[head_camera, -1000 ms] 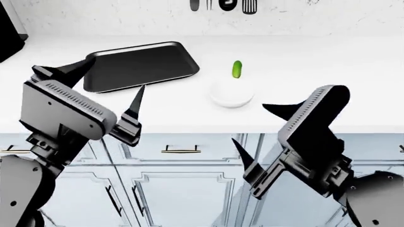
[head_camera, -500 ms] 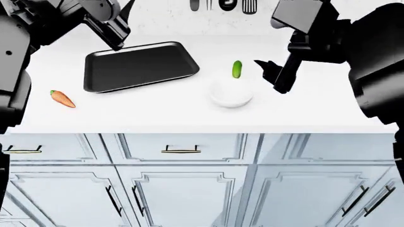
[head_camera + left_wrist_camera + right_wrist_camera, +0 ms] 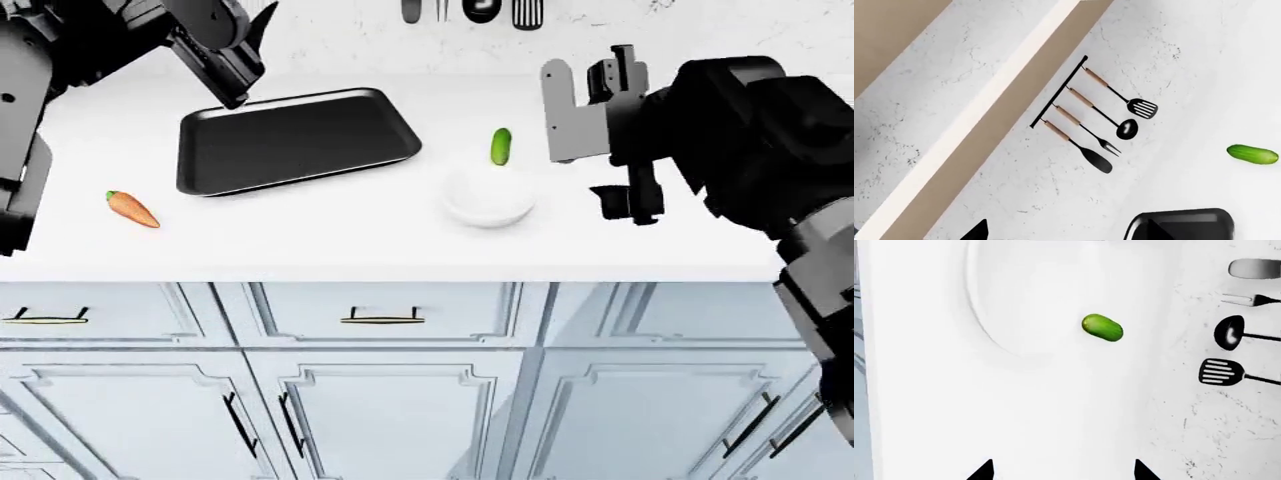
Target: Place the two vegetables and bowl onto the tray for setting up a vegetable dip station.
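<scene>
A white kitchen surface [image 3: 334, 240] seen from above, with nothing yet on the black tray [image 3: 296, 140], which lies at about 11 o'clock from the middle of the surface. The white bowl [image 3: 489, 200] sits near the centre, toward 2 o'clock. The green cucumber [image 3: 502, 146] lies just beyond the bowl at its 12 o'clock, close to its rim; whether they touch cannot be told. The orange carrot [image 3: 131, 209] lies alone at 9 o'clock, below the tray's left end.

The right pincer [image 3: 1062, 471] is raised to the right of the bowl and cucumber. Its two dark tips stand well apart, open and empty, touching nothing.

The left pincer [image 3: 238, 62] hovers beyond the tray's far left corner. Its wrist view shows both tips well apart and the tray's edge, so it stands open; it appears to hold nothing.

The step in hand looks like the right arm's approach to the cucumber. To do it well, descend straight over the cucumber's middle, turn the tips to close across its short width, and keep clear of the bowl's rim.
</scene>
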Tool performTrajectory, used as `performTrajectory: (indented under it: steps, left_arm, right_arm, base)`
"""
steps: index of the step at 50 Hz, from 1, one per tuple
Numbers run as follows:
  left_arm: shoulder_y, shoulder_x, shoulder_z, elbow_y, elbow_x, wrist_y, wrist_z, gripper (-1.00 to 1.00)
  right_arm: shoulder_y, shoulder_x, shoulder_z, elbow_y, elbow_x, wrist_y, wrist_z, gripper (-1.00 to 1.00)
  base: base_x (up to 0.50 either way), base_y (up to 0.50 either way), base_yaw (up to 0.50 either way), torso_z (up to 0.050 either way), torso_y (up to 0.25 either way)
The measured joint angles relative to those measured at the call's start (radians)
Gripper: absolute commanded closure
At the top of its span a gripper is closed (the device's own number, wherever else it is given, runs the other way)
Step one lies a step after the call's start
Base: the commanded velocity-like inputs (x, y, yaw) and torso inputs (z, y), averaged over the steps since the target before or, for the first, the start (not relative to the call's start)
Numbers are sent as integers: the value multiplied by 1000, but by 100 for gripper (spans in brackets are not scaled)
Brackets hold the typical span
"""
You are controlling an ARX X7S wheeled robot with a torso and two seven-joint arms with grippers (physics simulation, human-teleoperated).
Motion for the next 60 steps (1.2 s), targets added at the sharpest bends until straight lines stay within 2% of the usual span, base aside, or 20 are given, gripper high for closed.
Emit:
performTrajectory:
  steps: [8, 20, 38, 60]
  left_arm:
    - [31, -9, 4, 21, -4, -6, -3, -100]
    - [51, -14, 11, 33, -4, -7, -6, -100]
    - [71, -22, 14, 31, -5, 3, -9, -100]
    - [83, -21, 15, 17, -7, 22, -18, -100]
  right_arm:
    - [12, -87, -77, 200, -4, -155, 41, -100]
    - [25, -150, -236, 314, 77, -282, 140, -100]
    - [18, -202, -414, 355, 224, -323, 235, -100]
    - [-41, -251, -459, 362, 283, -336, 310, -100]
  base:
    - [0, 0, 0, 0, 0]
    - [0, 0, 0, 0, 0]
    - [0, 0, 0, 0, 0]
    - [0, 0, 0, 0, 0]
